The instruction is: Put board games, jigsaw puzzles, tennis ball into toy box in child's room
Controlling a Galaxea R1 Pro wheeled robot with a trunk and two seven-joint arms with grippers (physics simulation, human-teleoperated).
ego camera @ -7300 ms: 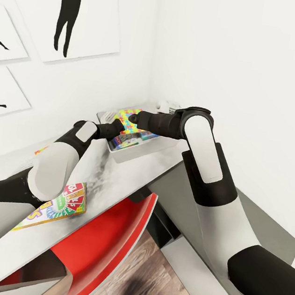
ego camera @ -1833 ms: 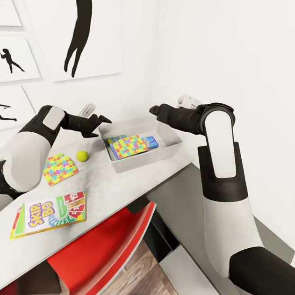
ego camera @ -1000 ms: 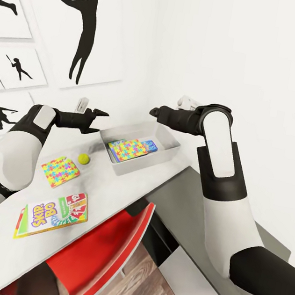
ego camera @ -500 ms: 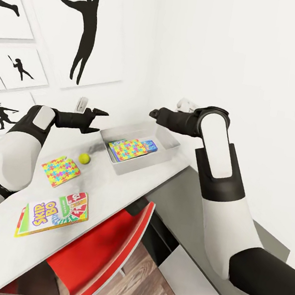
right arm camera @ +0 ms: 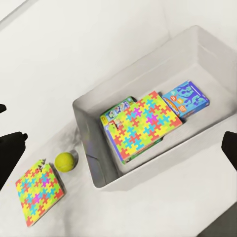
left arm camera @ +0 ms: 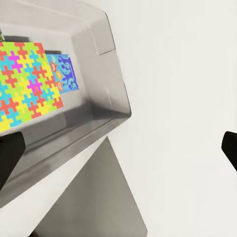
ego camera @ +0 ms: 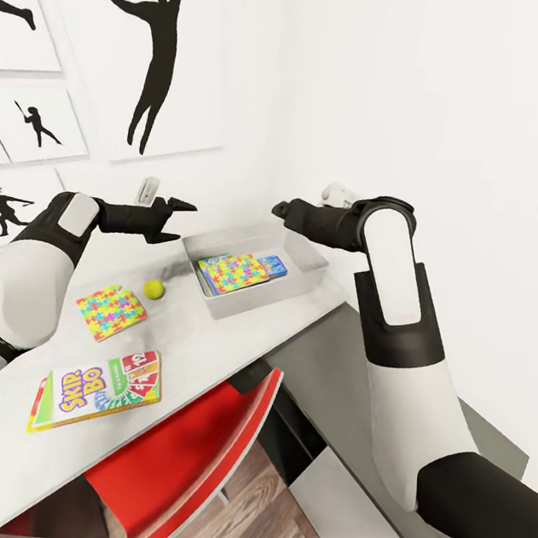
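Note:
The toy box [ego camera: 300, 280] stands on the table [ego camera: 206, 342] by the wall corner. In it lies the larger jigsaw puzzle [ego camera: 234, 269] [right arm camera: 140, 126] over a green-bordered board game [right arm camera: 117, 112], with the blue board game [ego camera: 275, 264] [right arm camera: 186, 98] beside them. On the table outside the box lie the tennis ball [ego camera: 154, 288] [right arm camera: 65, 161], the smaller jigsaw puzzle [ego camera: 110, 312] [right arm camera: 38, 192] and the SKIP-BO board game [ego camera: 97, 390]. My left gripper [ego camera: 185, 222] hovers open left of the box. Above the box's far side, my right gripper [ego camera: 279, 209] is open and holds nothing.
A red chair [ego camera: 190, 451] is tucked under the table's front edge. A lower dark grey cabinet top [ego camera: 333, 360] adjoins the table on the right. Black silhouette pictures [ego camera: 156, 45] hang on the wall behind the table. Wood floor [ego camera: 265, 527] shows below.
Both grippers have drawn back out of the toy box, leaving the larger puzzle lying inside. My left arm has moved away, bringing the ball and smaller puzzle into view. Hardly anything moved in the last half second.

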